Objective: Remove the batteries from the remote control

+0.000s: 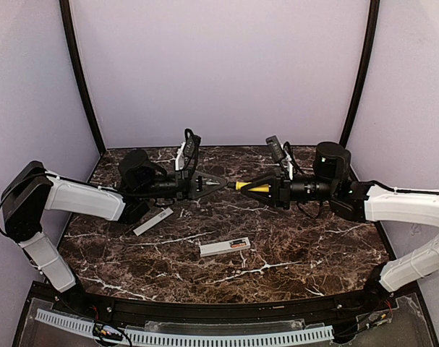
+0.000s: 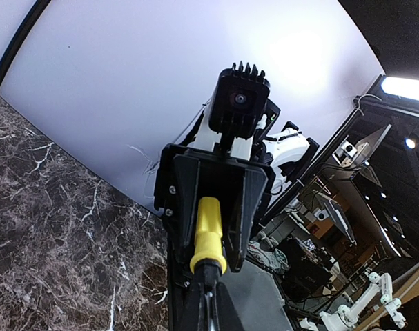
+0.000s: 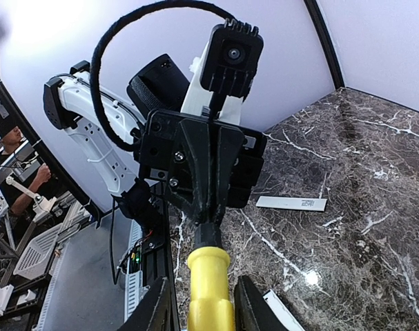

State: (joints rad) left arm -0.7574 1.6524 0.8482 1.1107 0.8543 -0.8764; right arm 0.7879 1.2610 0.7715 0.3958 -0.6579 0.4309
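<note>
1. The left gripper reaches in from the left above the dark marble table. It points right, toward the other arm.
2. Its jaws are closed on the dark tip of a yellow stick, which is held level in the air between the two arms.
3. The right gripper comes in from the right and points left. Its fingers straddle the yellow handle end of the stick.
4. The right jaws stand narrowly apart. In the right wrist view a sliver of gap shows between the handle and at least one finger, so they do not look clamped.
5. The remote control lies flat on the table near the middle, on the near side of both grippers and well apart from them. It runs almost left to right, and neither gripper touches it.
6. A small orange patch shows close to the remote's right end. It is too small to say for sure that it is a battery.
7. A thin whitish cover strip lies flat to the left of the remote and apart from it, just on the near side of the left gripper. It is tilted, with its right end farther away.
8. In the right wrist view this strip has small dark print at one end.
</note>
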